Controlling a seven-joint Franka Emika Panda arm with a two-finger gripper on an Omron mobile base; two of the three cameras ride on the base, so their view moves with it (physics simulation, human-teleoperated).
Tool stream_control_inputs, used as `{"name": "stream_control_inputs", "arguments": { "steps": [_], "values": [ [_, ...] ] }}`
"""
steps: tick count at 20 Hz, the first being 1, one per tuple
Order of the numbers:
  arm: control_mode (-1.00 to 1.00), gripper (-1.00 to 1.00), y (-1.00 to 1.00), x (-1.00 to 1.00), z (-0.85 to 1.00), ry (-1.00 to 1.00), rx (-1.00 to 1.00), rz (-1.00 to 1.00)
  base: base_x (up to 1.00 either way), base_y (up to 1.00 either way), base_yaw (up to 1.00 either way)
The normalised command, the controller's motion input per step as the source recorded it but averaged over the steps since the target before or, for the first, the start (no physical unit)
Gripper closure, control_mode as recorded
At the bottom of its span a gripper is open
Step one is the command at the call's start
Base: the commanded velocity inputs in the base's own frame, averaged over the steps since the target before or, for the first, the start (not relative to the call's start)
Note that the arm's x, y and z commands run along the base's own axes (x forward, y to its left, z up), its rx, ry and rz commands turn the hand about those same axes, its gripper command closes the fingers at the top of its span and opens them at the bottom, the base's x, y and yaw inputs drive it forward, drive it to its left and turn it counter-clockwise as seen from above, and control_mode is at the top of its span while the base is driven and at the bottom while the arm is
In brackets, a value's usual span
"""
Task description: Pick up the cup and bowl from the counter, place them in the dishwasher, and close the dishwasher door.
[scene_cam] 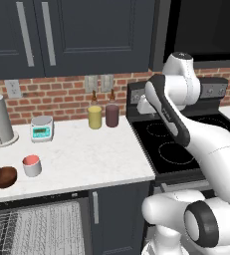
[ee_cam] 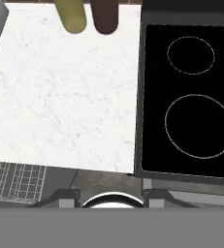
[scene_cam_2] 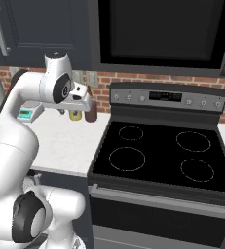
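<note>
Cup (scene_cam: 32, 165) and bowl (scene_cam: 4, 177) sit well left of raised gripper (scene_cam_2: 76, 111)

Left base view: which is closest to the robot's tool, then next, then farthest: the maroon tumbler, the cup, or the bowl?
1. Maroon tumbler: at the back of the counter, just left of the tool.
2. Cup: toward the counter's front, well to the left.
3. Bowl: farthest, left of the cup by the front edge.
</note>
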Motion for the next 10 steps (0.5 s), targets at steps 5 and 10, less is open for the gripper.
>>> {"name": "stream_control_inputs", "arguments": {
  "steps": [5,10],
  "values": [
    [-1.00,-1.00,0.05,-0.30,0.00,-0.03,0.00,0.01,0.00,0.00,0.00],
    [-1.00,-1.00,0.14,-0.68,0.00,-0.01,0.00,0.02,0.00,0.00,0.00]
  ]
}}
